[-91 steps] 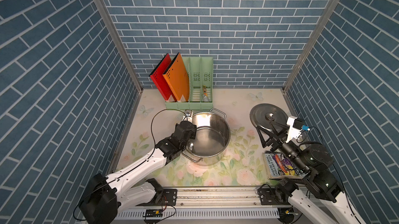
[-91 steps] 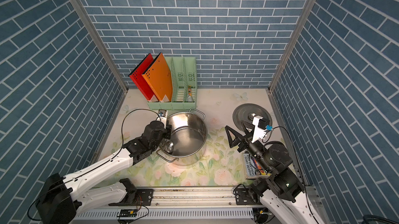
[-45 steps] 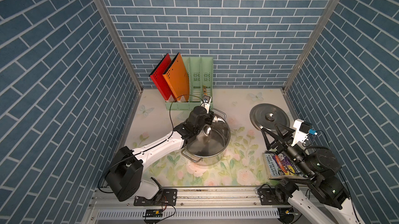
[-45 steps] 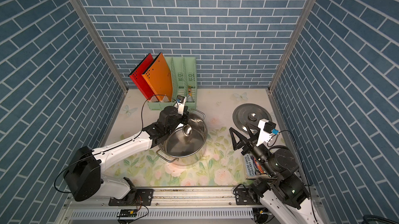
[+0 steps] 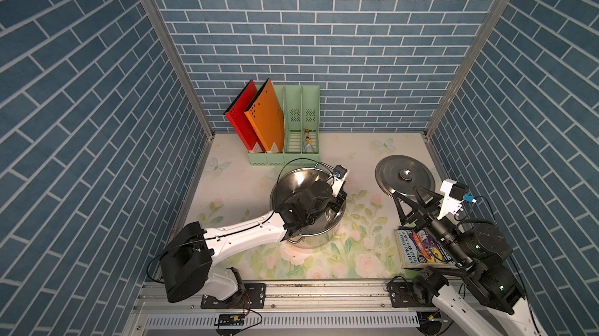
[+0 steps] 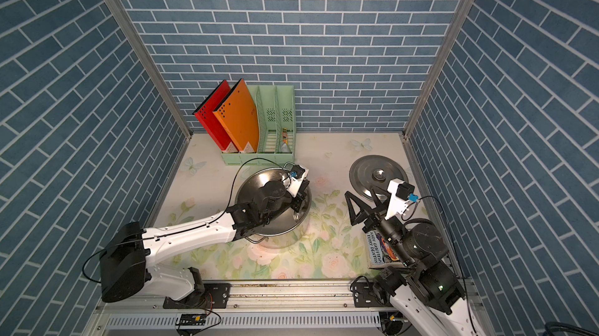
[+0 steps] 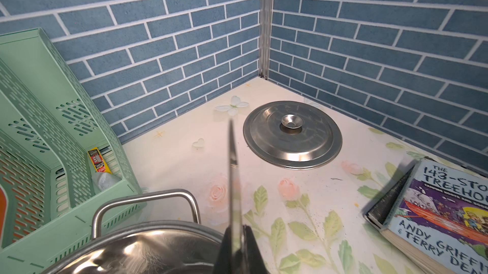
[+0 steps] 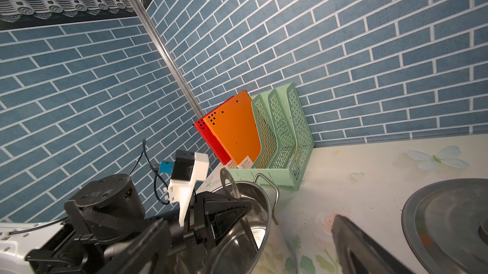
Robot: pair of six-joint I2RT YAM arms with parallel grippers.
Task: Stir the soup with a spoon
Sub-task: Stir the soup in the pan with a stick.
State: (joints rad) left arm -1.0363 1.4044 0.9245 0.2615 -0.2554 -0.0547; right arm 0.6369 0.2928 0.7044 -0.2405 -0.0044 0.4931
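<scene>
The steel pot [image 5: 291, 182] [image 6: 256, 182] stands mid-table; its inside shows bare shiny steel and no soup is visible. My left gripper [image 5: 337, 201] [image 6: 298, 203] [image 7: 236, 229] hangs over the pot's right side, shut on the spoon [image 7: 232, 169]. The slim grey handle stands up edge-on from the jaws. In the right wrist view the spoon [image 8: 229, 184] slants down past the pot's rim [image 8: 266, 206], and its bowl is hidden inside. My right gripper [image 5: 408, 195] [image 6: 359, 195] stands open and empty to the right of the pot, near the lid.
The pot's lid [image 5: 405, 175] [image 7: 291, 135] lies flat at the back right. A paperback book [image 5: 418, 250] [image 7: 443, 217] lies at the front right under my right arm. A green file rack [image 5: 301, 123] with red and orange folders stands against the back wall, just behind the pot.
My left gripper has swept with the spoon from the pot's left rim, round the far side, to its right side. The right arm has drifted slightly back to the right.
</scene>
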